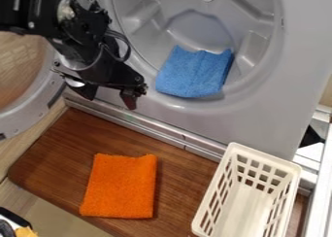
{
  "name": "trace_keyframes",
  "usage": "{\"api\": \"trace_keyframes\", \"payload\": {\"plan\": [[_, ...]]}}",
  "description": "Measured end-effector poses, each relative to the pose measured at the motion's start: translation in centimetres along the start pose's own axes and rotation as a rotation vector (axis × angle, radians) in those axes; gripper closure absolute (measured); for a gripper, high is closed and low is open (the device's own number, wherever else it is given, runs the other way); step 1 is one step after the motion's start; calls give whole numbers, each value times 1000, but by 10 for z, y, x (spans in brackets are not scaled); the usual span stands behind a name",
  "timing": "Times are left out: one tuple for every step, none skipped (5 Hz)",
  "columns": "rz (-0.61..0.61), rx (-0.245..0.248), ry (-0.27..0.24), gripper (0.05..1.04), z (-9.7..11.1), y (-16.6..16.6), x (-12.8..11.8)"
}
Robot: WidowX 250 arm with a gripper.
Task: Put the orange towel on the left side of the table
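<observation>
one arm (81, 46) in the camera view, black, coming in from the upper left, its gripper (109, 97) hanging down in front of the machine (285, 105), near the lower left of the round opening. fingers spread well apart, nothing held between them. gripper sits above and apart from the orange towel (120, 186).

same view, task's thing: orange towel lies flat on the brown wooden table (52, 156), in the left part as the camera sees it, toward the near edge. roughly four-sided, upper edge slightly wavy, lower part a bit wider than the top. table showing on its left and right sides.

same view, the rest: white plastic basket (266, 156) at the right end of the table, open top, slotted sides, set at a slant, apart from the towel. blue cloth (194, 72) on the lower rim of the grey drum (198, 29), partly inside. round door (39, 107) swung out at the left, grey ring about a clear middle. metal strip (149, 126) running at a slant between machine and table. bottom left corner, a dark and yellow object (26, 232), cut off by the edge, cannot tell what it is
</observation>
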State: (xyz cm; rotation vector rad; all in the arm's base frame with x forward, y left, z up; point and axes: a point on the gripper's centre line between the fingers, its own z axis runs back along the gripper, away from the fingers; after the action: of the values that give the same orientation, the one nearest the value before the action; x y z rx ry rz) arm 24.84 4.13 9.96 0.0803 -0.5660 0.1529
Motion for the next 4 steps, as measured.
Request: {"api": "trace_keyframes", "payload": {"plan": [[3, -2, 20, 83, -3, 0, -5], [-5, -11, 74, 83, -20, -3, -25], [-6, -15, 119, 83, -41, -4, -42], [-8, -19, 177, 83, -63, -6, -59]]}}
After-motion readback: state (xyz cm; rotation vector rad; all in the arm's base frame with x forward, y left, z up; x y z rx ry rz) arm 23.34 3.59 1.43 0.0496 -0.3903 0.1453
